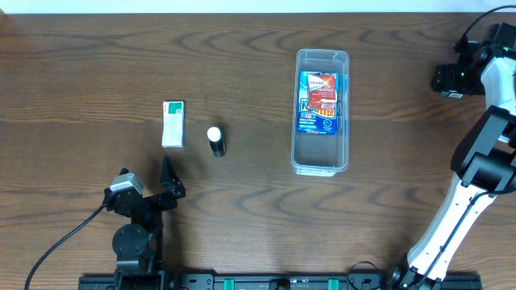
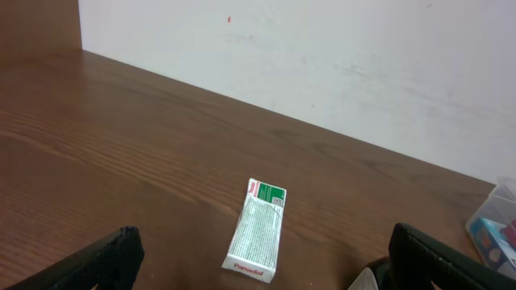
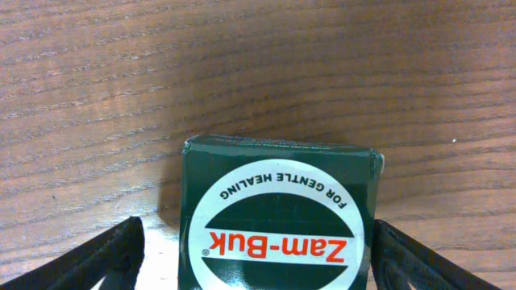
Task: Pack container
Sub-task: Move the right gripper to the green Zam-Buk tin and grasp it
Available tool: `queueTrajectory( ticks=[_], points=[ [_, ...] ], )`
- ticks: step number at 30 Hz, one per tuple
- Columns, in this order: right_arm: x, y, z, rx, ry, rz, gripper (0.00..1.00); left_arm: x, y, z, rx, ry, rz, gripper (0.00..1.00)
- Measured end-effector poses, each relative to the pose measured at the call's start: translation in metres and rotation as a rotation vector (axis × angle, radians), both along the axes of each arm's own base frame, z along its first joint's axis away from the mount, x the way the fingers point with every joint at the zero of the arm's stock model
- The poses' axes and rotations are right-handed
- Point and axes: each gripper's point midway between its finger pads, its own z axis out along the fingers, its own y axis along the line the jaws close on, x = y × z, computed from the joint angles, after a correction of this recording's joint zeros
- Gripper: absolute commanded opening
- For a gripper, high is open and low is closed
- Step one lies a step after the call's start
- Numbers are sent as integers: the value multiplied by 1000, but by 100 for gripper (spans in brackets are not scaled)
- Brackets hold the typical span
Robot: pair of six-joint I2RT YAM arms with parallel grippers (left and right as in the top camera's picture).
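Nearest the lens on the left side, the left pincer point(image 1: 145, 173) hangs high over the wooden tabletop point(image 1: 72, 72), released with its jaws spread wide and nothing between them. Just ahead of it a white and green Panadol box point(image 1: 173, 123) lies flat, lengthwise away from the arm. Near its right, apart from it, is a small dark tube with a white cap point(image 1: 216, 142).

Right of centre stands the container point(image 1: 320, 155), a clear plastic bin set upright with its long side running away from the arms. A blue and red packet point(image 1: 320, 101) lies flat in its far half. The near half is bare, so there looks to be room for the smaller items.

I judge the bin light and fairly stiff, with smooth walls that would slip under a squeeze. If it must be shifted, the rim along one long wall seems the safest hold. More likely it stays put and takes things dropped from above.

Far right, well apart from the bin, the right pincer point(image 1: 447, 78) is down at a dark green Zam-Buk box point(image 3: 278, 217). Its fingers point(image 3: 97, 258) straddle the box. A gap shows on one side, so it is not clenched. Whether the other finger touches the carton I cannot tell.
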Motion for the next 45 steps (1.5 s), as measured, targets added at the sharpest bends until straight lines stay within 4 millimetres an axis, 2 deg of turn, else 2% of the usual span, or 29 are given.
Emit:
queueTrajectory(
  ticks=[5, 14, 26, 37, 41, 43, 45],
  points=[
    [1, 0, 0, 0, -3, 0, 80, 0, 0, 0, 0, 0, 0, 98],
    [0, 0, -5, 1, 6, -2, 81, 0, 0, 0, 0, 0, 0, 98],
    [-2, -1, -11, 2, 19, -13, 61, 0, 0, 0, 0, 0, 0, 98],
    [-11, 4, -8, 33, 49, -48, 61, 0, 0, 0, 0, 0, 0, 98],
    [-18, 15, 10, 80, 55, -66, 60, 0, 0, 0, 0, 0, 0, 98],
    [-19, 24, 34, 107, 31, -74, 59, 0, 0, 0, 0, 0, 0, 98],
    [-19, 36, 68, 132, -13, -66, 60, 0, 0, 0, 0, 0, 0, 98]
  ],
)
